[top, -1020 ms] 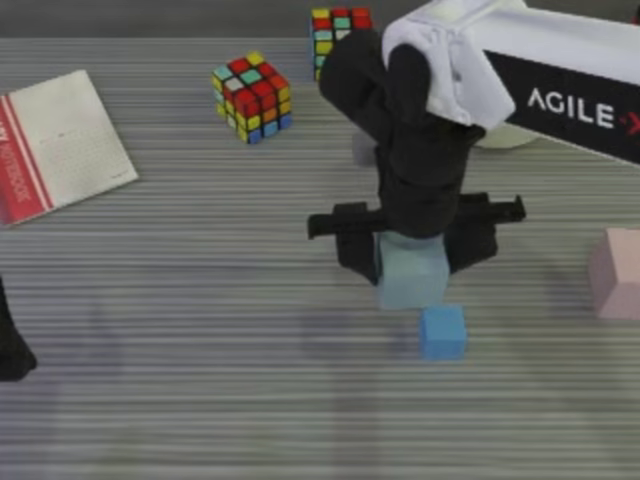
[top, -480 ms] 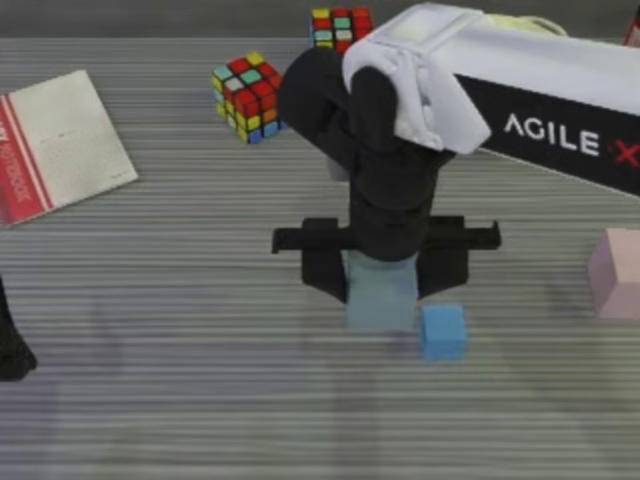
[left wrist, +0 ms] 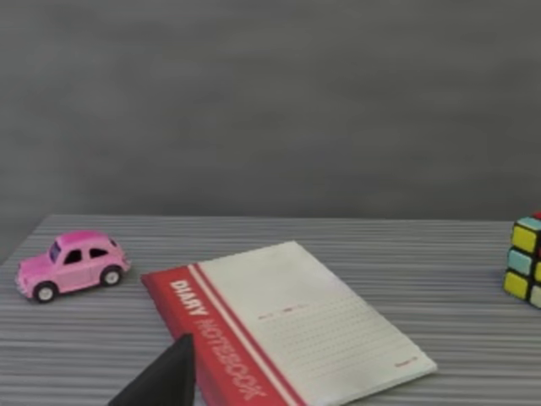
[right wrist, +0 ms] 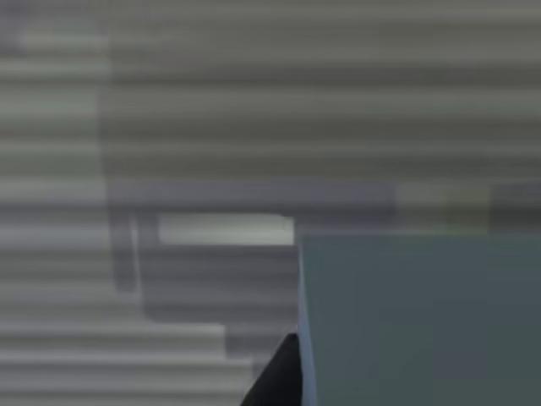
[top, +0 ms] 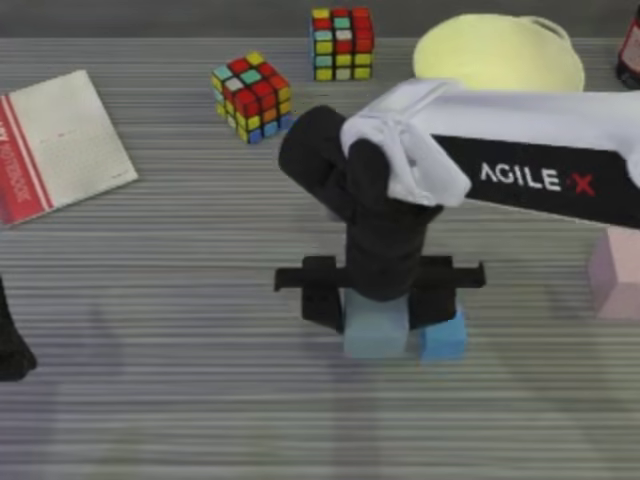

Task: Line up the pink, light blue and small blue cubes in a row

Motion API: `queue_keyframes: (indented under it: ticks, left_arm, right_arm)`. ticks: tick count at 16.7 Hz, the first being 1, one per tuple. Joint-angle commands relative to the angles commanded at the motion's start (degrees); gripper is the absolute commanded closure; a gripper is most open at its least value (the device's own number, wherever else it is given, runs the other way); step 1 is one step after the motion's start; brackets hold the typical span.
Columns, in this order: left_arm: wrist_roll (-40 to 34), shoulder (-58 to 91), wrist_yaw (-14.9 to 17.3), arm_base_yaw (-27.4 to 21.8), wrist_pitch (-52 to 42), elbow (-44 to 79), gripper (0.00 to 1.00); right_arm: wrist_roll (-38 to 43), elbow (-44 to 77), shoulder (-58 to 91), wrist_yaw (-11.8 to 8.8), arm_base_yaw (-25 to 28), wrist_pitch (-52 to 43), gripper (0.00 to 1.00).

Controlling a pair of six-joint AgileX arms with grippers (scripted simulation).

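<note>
The light blue cube (top: 375, 328), plain, pale and matte, sat near the surface's middle toward the front edge, pinched between the fingers of the right gripper (top: 378, 300). Its right face was just short of the small blue cube (top: 444, 338), a deeper, smaller block. The pink cube (top: 614, 272) stood well apart at the right edge. The right arm's white casing read "AGILE X". A notebook (top: 62, 142) near the left edge bore "DIARY NOTEBOOK" on its red band. A second earlier the pale cube had been farther back and off the small one; since then the gripper had brought it forward and alongside. The left gripper (top: 12, 350) stayed parked at the left edge; I cannot tell how its fingers stood.
</note>
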Motion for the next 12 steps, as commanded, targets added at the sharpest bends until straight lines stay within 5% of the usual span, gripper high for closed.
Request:
queue_keyframes:
  ticks: [6, 12]
  left_arm:
    - [0.00, 0.00, 0.00, 0.00, 0.00, 0.00, 0.00]
    - [0.00, 0.00, 0.00, 0.00, 0.00, 0.00, 0.00]
  right_arm:
    - [0.01, -1.59, 0.61, 0.01, 0.13, 1.94, 1.00]
    - [0.01, -1.59, 0.61, 0.01, 0.13, 1.94, 0.55]
